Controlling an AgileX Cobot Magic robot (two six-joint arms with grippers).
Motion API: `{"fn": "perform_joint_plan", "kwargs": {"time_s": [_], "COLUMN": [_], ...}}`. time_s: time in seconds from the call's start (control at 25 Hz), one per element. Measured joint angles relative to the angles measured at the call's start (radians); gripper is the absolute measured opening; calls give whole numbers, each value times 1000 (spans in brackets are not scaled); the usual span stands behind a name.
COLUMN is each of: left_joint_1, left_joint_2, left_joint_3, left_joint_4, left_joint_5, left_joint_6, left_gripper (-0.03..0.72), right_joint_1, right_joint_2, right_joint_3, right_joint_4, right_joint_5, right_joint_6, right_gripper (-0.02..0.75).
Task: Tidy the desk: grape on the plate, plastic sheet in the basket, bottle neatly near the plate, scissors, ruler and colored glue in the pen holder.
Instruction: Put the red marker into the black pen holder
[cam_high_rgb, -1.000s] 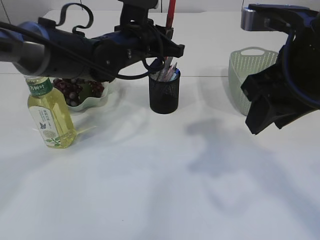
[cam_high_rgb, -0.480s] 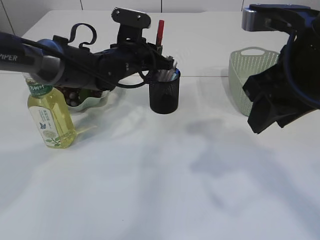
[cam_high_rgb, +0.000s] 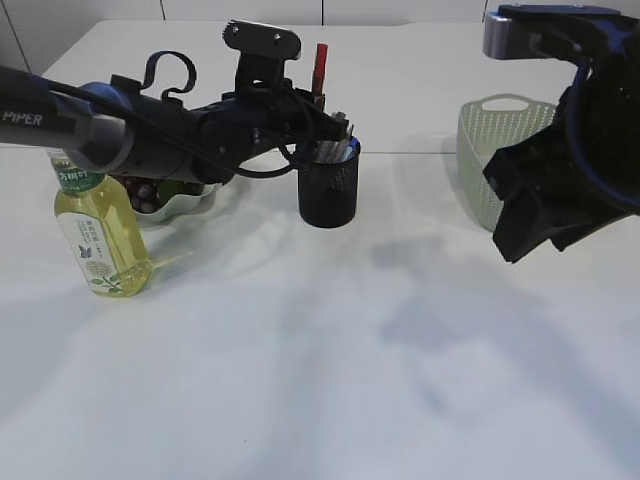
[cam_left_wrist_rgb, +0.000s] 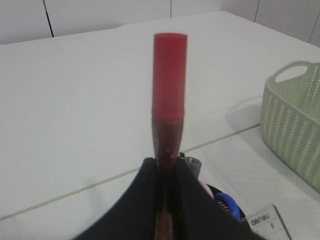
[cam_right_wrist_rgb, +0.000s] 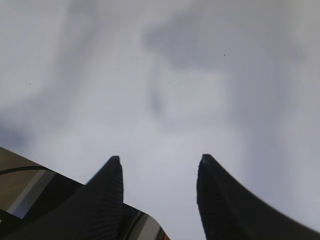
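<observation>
My left gripper (cam_high_rgb: 318, 104) is shut on the colored glue (cam_high_rgb: 320, 62), a red stick with a red cap (cam_left_wrist_rgb: 169, 75), held upright just above the black mesh pen holder (cam_high_rgb: 328, 190). The fingers (cam_left_wrist_rgb: 150, 190) clamp its lower part. In the holder are the blue-handled scissors (cam_left_wrist_rgb: 227, 202) and the ruler (cam_left_wrist_rgb: 266, 222). The yellow-green bottle (cam_high_rgb: 98, 228) stands at the left, in front of the plate (cam_high_rgb: 188, 205) that holds the dark grape bunch (cam_high_rgb: 140, 190). The right gripper (cam_high_rgb: 520, 235) hangs open and empty over bare table (cam_right_wrist_rgb: 160, 165). The plastic sheet is out of view.
The pale green basket (cam_high_rgb: 500, 150) stands at the back right, partly behind the right arm; it also shows as the basket (cam_left_wrist_rgb: 295, 120) in the left wrist view. The left arm stretches across the plate and bottle area. White tabletop (cam_high_rgb: 320, 360) fills the front.
The left gripper has come down with the red glue stick toward the pen holder over the last second; it has barely moved in the last half second. The right arm has stayed put.
</observation>
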Motion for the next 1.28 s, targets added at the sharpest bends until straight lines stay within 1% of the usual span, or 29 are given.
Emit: {"fn": "perform_joint_plan", "kwargs": {"time_s": [0.32, 0.68, 0.76, 0.84, 0.88, 0.96, 1.04, 1.12, 1.2, 1.28], "left_joint_1": [0, 0, 0, 0, 0, 0, 0, 0, 0, 0], "left_joint_2": [46, 52, 52, 52, 52, 52, 52, 52, 52, 52], "left_joint_3": [-80, -81, -81, -81, -81, -81, -81, -81, -82, -82], "left_joint_4": [13, 17, 19, 19, 19, 19, 19, 7, 2, 0], "left_joint_5": [56, 81, 85, 96, 106, 131, 145, 159, 161, 170], "left_joint_6": [-13, -14, -14, -14, -14, -15, -15, -15, -15, -15], "left_gripper": [30, 32, 43, 79, 112, 207, 338, 439, 496, 515], "right_joint_1": [0, 0, 0, 0, 0, 0, 0, 0, 0, 0], "right_joint_2": [0, 0, 0, 0, 0, 0, 0, 0, 0, 0], "right_joint_3": [0, 0, 0, 0, 0, 0, 0, 0, 0, 0], "right_joint_4": [-2, -2, -2, -2, -2, -2, -2, -2, -2, -2], "right_joint_5": [-17, -28, -31, -32, -32, -32, -32, -33, -34, -34], "right_joint_6": [0, 0, 0, 0, 0, 0, 0, 0, 0, 0], "right_gripper": [386, 386, 386, 386, 386, 386, 386, 386, 386, 386]}}
